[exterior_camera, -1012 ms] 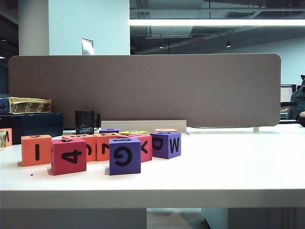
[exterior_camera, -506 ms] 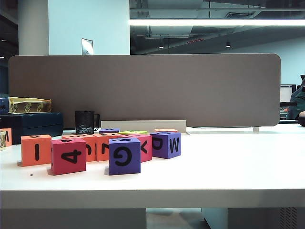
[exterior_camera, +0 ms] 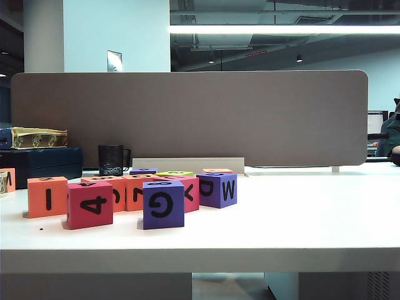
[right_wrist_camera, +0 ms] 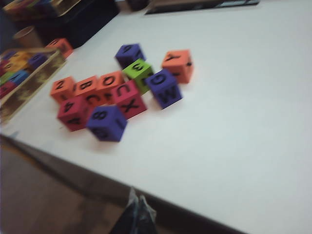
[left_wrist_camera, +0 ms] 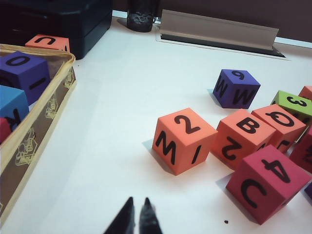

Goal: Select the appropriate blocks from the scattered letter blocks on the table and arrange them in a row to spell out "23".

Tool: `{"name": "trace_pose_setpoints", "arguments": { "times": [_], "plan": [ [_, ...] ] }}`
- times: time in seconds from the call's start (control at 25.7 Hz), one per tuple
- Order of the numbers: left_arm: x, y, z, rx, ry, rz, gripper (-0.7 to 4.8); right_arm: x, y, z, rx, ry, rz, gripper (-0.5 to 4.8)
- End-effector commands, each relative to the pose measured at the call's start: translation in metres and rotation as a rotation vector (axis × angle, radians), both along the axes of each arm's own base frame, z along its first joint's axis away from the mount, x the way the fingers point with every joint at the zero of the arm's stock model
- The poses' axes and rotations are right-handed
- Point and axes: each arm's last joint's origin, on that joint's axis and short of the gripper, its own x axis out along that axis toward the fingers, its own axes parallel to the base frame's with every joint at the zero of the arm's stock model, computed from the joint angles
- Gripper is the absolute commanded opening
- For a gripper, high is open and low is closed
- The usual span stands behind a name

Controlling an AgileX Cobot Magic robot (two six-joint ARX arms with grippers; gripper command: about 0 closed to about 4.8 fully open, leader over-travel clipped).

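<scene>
Ten cubes cluster on the white desk: four orange, two red, three purple, one green. Uppermost on the orange cube is a 2; the green cube, mid-cluster, shows a 3. Both end effectors hover apart from them, left end effector and right end effector, each pressed together, pinching nothing. One grey partition and a black mug stand behind.

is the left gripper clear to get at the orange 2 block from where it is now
Probably yes: the left gripper, shut, hovers over bare table short of the orange 2 block, whose near faces are free; the other blocks crowd its right side.
</scene>
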Motion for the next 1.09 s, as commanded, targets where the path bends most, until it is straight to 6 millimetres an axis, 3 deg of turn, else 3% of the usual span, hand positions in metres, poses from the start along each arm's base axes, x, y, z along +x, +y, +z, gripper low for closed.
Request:
{"name": "trace_pose_setpoints", "arguments": {
  "times": [0.04,0.31,0.39,0.58,0.78,0.86,1.09],
  "plan": [
    [0.0,0.0,0.0,-0.006,-0.001,-0.011,0.16,-0.003,0.002,0.0,0.041,0.02,0.093,-0.01],
    [-0.001,-0.003,0.002,-0.076,0.006,-0.072,0.15,-0.004,0.004,0.002,0.08,0.01,0.18,-0.01],
    [-0.002,-0.004,0.004,-0.085,0.016,-0.117,-0.06,-0.004,0.004,0.002,0.079,0.005,0.179,-0.01],
    [-0.007,-0.006,0.019,-0.241,0.044,-0.148,-0.06,-0.004,0.004,0.002,0.079,0.004,0.179,-0.01],
    [-0.017,-0.006,0.05,-0.308,0.019,-0.141,-0.06,-0.004,0.004,0.002,0.079,0.004,0.179,-0.01],
    [-0.026,-0.006,0.078,-0.347,-0.053,-0.163,-0.06,-0.004,0.004,0.002,0.079,0.005,0.179,-0.01],
    [-0.03,-0.006,0.119,-0.34,-0.098,-0.179,-0.06,-0.004,0.004,0.002,0.079,0.005,0.179,-0.01]
  ]
}}
